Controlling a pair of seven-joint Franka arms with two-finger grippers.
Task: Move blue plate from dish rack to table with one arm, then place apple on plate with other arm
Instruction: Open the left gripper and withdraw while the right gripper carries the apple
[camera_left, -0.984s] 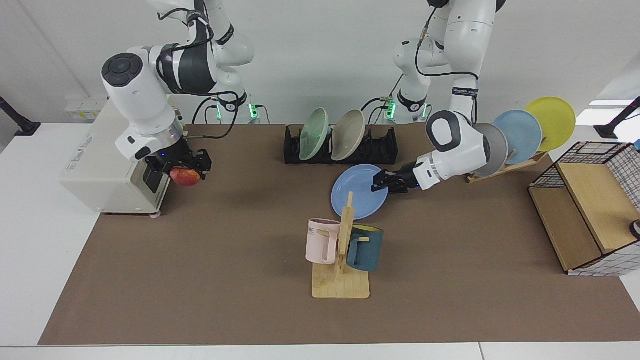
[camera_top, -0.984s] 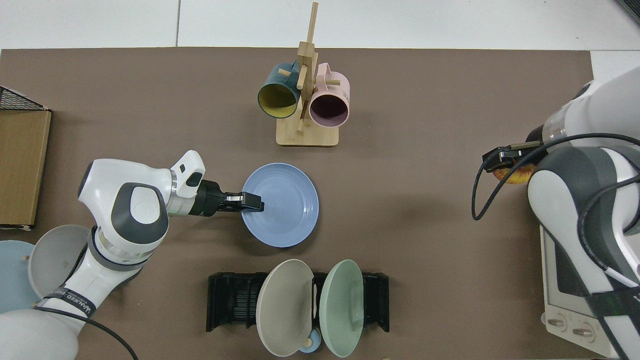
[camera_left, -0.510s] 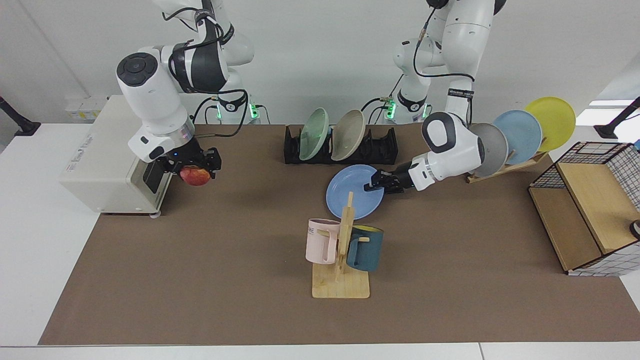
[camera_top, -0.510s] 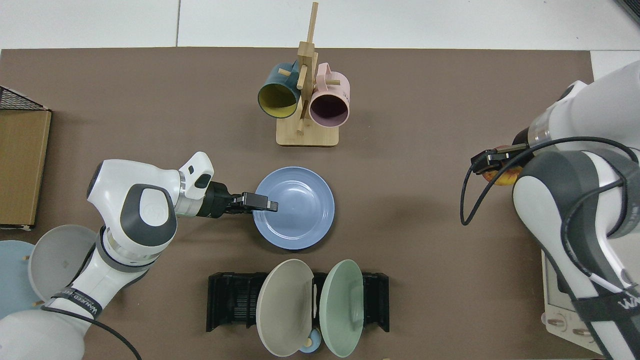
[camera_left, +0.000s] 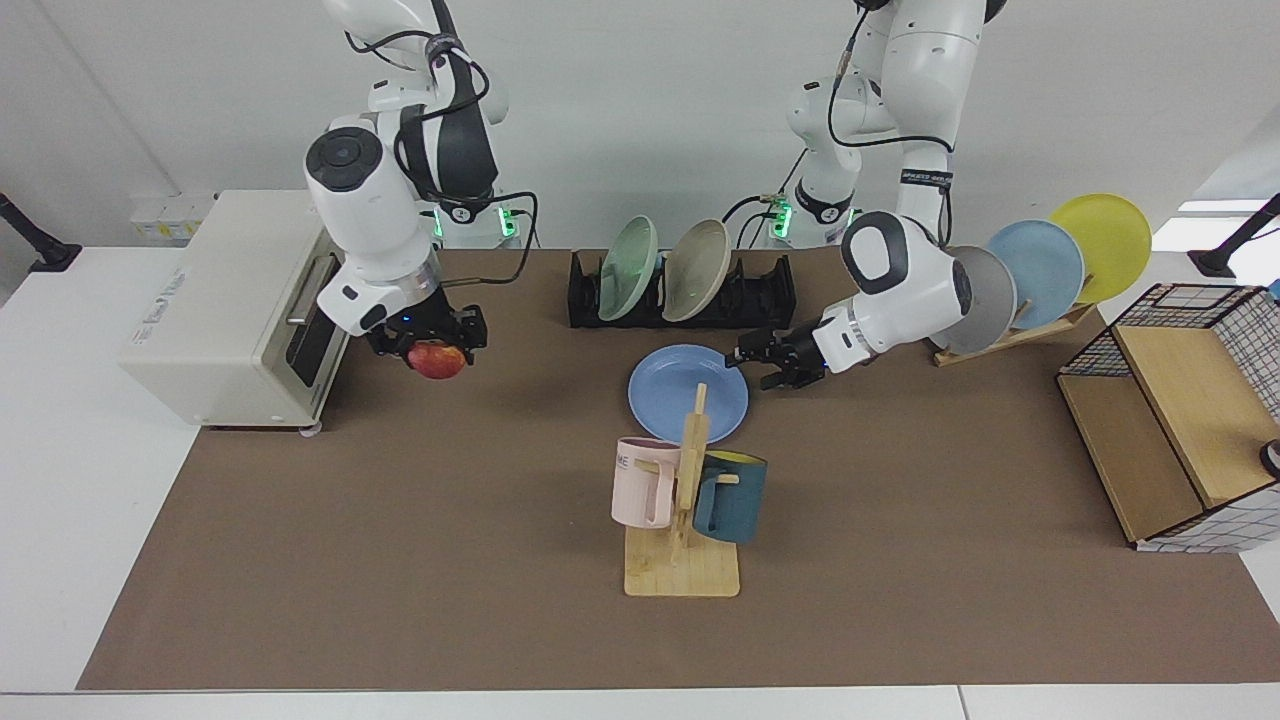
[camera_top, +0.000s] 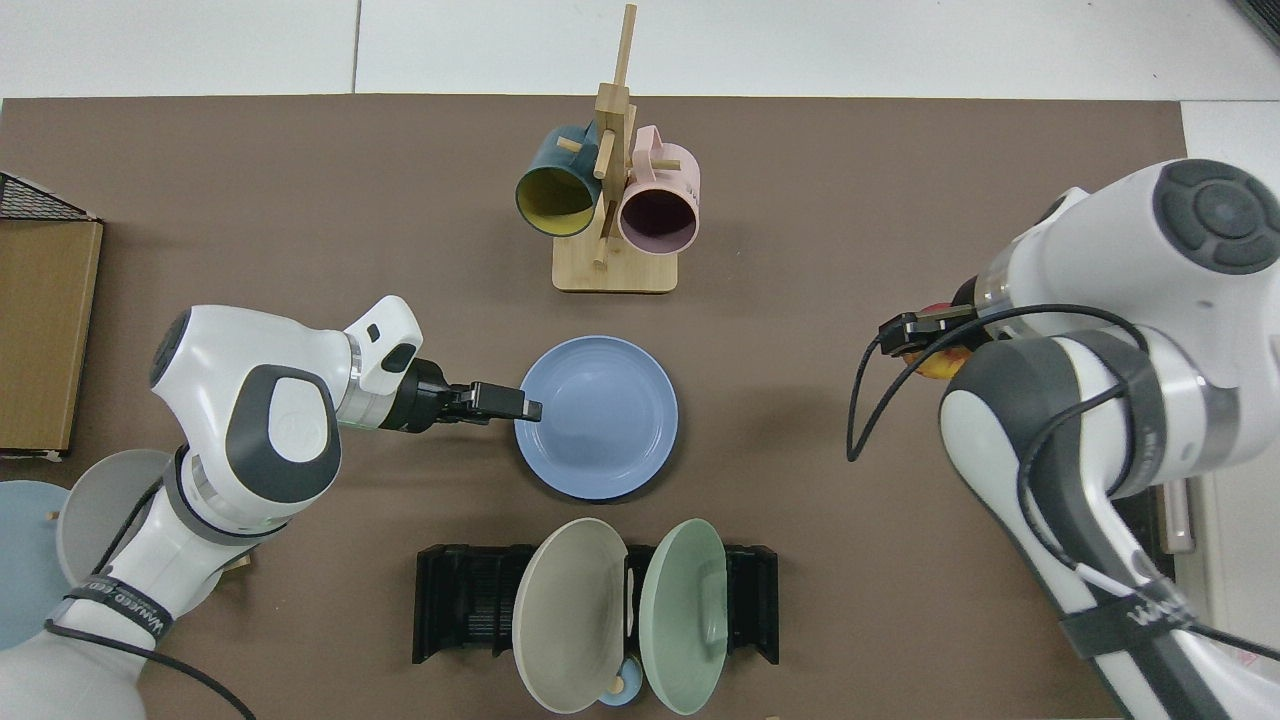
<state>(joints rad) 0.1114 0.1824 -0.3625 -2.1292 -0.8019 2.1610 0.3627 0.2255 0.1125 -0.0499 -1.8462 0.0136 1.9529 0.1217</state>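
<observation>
A: Where's the blue plate (camera_left: 687, 391)?
B: Flat on the bench (camera_left: 400, 560), mid-mat, before the dish rack (camera_left: 770, 295). The left gripper (camera_left: 762, 360), jaws apart, sits at its rim.
A: The apple (camera_left: 437, 360)?
B: Clamped in the right gripper (camera_left: 432, 343), aloft, well apart from it.

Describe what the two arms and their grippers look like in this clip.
Both arms have glossy white shells with dark grey joint sections and round dark end caps. Black cables loop along them; a black band with white lettering wraps each forearm. The left gripper and right gripper are black. Green lights glow at both bases.
</observation>
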